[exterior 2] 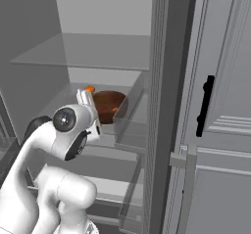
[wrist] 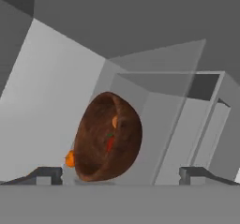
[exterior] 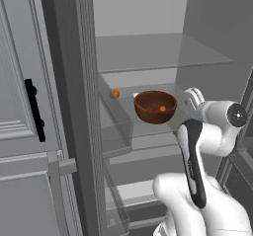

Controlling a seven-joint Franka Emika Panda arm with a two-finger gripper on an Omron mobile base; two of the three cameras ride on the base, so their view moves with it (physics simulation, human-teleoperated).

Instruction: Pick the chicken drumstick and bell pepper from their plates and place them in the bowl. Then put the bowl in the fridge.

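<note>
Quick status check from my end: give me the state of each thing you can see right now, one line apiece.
Fridge: door open, glass shelves showing.
Bowl: upright on a fridge shelf, free of the hand.
Bell pepper: inside the bowl.
Chicken drumstick: inside the bowl.
Small orange thing: on the shelf beside the bowl, outside it.
Hand: open, holding nothing, just in front of the bowl.
Cabinet door: shut.
</note>
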